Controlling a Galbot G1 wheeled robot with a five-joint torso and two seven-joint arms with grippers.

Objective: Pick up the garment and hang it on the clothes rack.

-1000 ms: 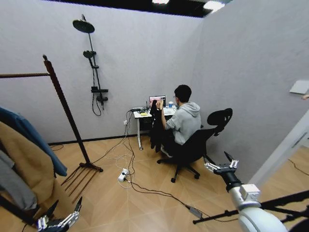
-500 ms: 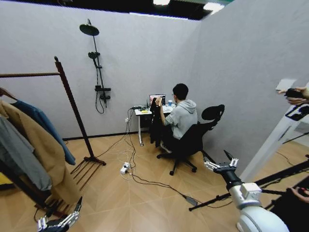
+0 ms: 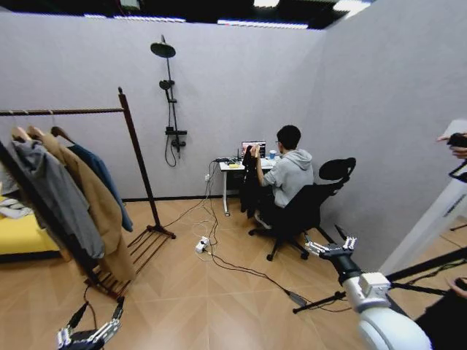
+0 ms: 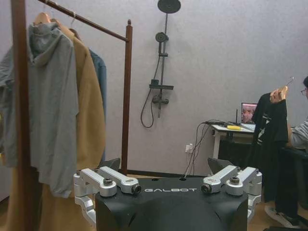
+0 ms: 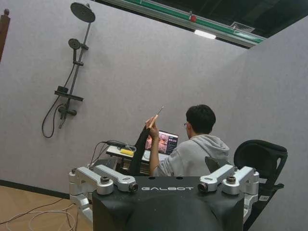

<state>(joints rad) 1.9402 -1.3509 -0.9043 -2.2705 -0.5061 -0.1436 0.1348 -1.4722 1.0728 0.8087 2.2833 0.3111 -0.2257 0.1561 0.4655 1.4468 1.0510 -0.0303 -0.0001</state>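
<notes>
Both grippers are hanging open and empty: left gripper [image 3: 93, 321] near left, right gripper [image 3: 330, 243] near right. The garment [image 3: 102, 177] is held up by the seated person near the desk.

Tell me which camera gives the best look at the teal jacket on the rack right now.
The head view: the jacket hangs on the clothes rack behind the tan coat, with its shoulder and one long edge visible. The left wrist view shows a narrower strip between the tan coat and a rack post. The right wrist view faces the shower fixture instead.
</notes>
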